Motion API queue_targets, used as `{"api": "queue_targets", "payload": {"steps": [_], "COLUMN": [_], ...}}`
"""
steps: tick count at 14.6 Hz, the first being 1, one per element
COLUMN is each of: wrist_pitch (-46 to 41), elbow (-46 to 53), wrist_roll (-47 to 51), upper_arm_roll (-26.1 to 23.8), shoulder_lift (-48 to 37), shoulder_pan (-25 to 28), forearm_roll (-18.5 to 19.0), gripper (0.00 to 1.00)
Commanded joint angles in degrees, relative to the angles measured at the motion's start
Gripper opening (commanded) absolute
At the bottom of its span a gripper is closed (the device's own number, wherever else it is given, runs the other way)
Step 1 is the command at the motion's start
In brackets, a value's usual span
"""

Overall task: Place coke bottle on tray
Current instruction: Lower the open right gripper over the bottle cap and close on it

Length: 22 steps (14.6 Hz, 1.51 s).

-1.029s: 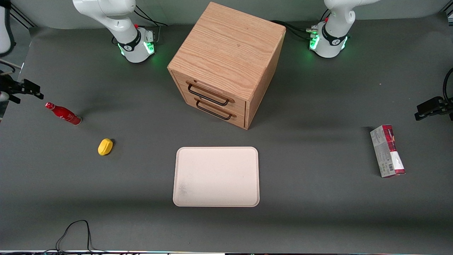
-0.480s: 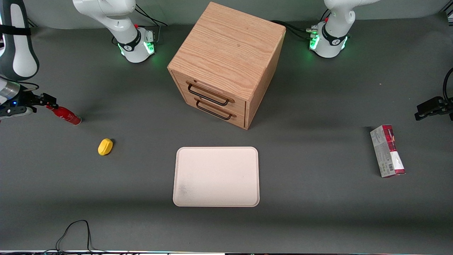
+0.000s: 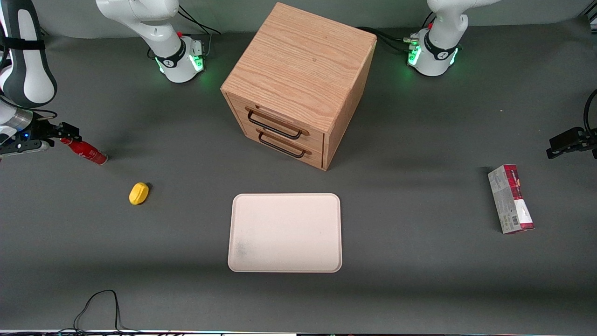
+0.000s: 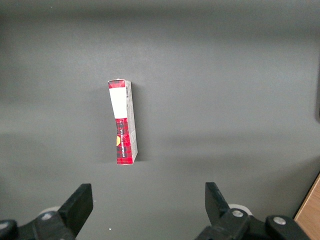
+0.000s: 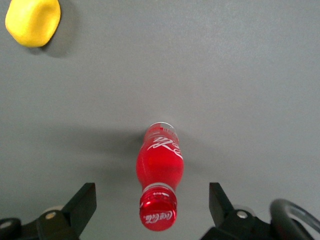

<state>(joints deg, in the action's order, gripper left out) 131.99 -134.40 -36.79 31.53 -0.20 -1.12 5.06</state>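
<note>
The bottle [image 3: 86,151] stands upright on the worktop [image 3: 419,289] toward the working arm's end, farther from the front camera than the lemon [image 3: 138,193] and well apart from the tray [image 3: 285,232]. The pincer [image 5: 152,207] hangs directly above it with fingers [image 5: 82,205] spread wide and empty, the cap [image 5: 158,216] centred in the gap and the bottle's long axis running straight down from it. A plain descent should bring the neck between the fingers, I judge.
</note>
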Motion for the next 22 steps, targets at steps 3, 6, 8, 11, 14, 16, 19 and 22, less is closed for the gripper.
{"api": "queue_targets", "payload": {"steps": [3,6,8,11,14,16,19,22], "wrist_pitch": [1.07,0.81,0.72,0.63,-2.16,-11.61,-26.57,-38.18], "elbow": [-0.24,-0.24,-0.24,-0.07,2.38,10.34,24.41,36.54], "wrist_roll": [0.67,0.75,0.75,0.84,1.19,1.46,1.55,1.02], "upper_arm_roll": [0.64,0.64,0.64,0.64,0.38,-0.06,-0.06,-0.06], "shoulder_lift": [0.99,0.99,0.99,1.17,0.38,-0.15,0.20,0.55], "shoulder_pan": [0.15,0.33,0.33,0.42,0.59,1.73,4.72,6.04], "forearm_roll": [-0.32,-0.32,-0.32,-0.32,-0.23,-0.32,-0.32,-0.32], "gripper": [0.62,0.16,0.03,0.00,0.00,0.00,0.00,0.00]}}
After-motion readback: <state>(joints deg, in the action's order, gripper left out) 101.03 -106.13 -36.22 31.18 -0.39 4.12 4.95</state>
